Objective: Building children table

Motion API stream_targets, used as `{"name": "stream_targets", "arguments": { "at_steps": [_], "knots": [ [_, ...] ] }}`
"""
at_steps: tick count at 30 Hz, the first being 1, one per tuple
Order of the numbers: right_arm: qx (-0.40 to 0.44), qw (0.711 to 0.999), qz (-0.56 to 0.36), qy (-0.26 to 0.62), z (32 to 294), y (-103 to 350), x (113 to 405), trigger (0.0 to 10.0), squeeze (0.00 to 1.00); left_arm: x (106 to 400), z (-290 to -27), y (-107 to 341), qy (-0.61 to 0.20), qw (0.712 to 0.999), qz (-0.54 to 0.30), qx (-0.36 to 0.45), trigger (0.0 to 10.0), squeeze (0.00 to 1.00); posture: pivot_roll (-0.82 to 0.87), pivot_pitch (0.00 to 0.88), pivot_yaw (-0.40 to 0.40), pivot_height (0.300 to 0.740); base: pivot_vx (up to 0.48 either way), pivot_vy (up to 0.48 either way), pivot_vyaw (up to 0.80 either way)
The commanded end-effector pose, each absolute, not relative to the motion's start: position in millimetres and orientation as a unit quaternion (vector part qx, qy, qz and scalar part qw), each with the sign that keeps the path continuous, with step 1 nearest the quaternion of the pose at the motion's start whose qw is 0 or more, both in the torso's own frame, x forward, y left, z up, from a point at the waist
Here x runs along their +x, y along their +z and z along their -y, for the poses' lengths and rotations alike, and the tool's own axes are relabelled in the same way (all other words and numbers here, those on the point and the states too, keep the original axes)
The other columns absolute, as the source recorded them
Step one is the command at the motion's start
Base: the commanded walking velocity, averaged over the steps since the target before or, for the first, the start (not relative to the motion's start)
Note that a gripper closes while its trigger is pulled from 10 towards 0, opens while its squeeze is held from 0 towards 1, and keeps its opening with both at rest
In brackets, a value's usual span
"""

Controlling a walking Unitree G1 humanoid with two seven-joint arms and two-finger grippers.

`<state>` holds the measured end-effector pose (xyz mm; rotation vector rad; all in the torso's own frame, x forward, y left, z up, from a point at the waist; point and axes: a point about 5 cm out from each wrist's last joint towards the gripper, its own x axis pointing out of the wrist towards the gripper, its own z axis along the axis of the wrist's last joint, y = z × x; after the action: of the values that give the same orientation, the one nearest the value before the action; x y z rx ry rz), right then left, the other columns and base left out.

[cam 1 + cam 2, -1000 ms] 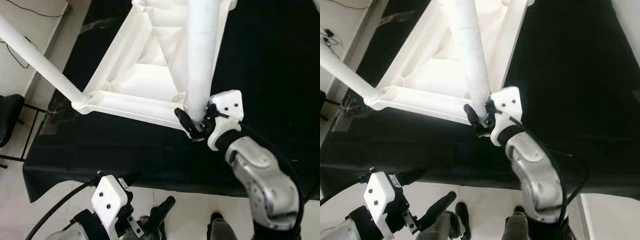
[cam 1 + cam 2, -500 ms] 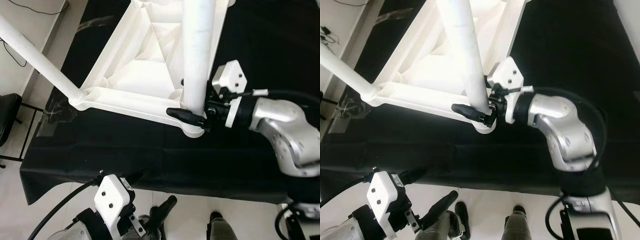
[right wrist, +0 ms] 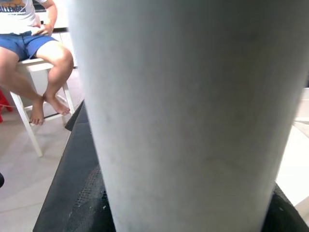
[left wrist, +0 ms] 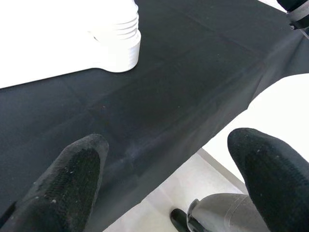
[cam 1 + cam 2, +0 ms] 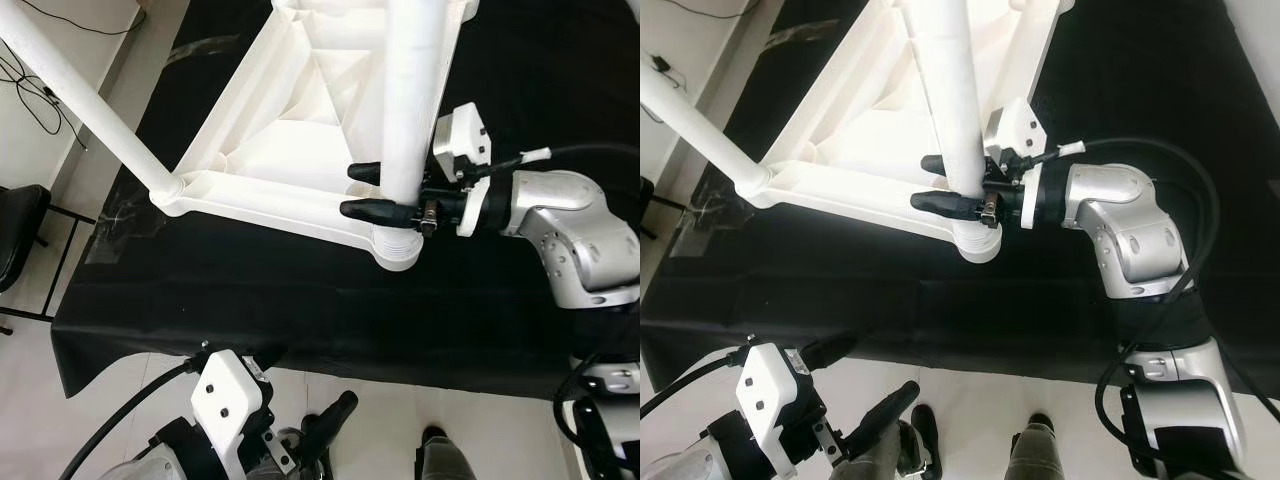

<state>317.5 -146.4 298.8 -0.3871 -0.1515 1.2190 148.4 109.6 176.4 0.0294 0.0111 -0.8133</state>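
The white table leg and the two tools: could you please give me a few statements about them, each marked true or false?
1. The right tool has its two black fingers on either side of the upright white table leg, near its lower end. True.
2. The upturned tabletop lies on a red cloth. False: the black cloth is under it.
3. The left tool grips the corner socket. False: its fingers stand apart with nothing between them, away from the socket.
4. A second leg is already in place at another corner. True.
5. A seated person appears in the right wrist view. True.
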Motion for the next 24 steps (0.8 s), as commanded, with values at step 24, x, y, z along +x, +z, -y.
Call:
{"name": "stream_targets", "arguments": {
  "at_steps": [24],
  "knots": [
    [-0.061, 0.977, -0.039, 0.199, 106.1, 214.2, 281.7, 2.5, 0.0, 151.3, -117.6, 170.3, -0.391, 0.92, -0.021, 0.018, 10.0, 0.0, -0.05, 0.343, 0.198, 0.74, 0.0, 0.0, 0.0]
  ]
}}
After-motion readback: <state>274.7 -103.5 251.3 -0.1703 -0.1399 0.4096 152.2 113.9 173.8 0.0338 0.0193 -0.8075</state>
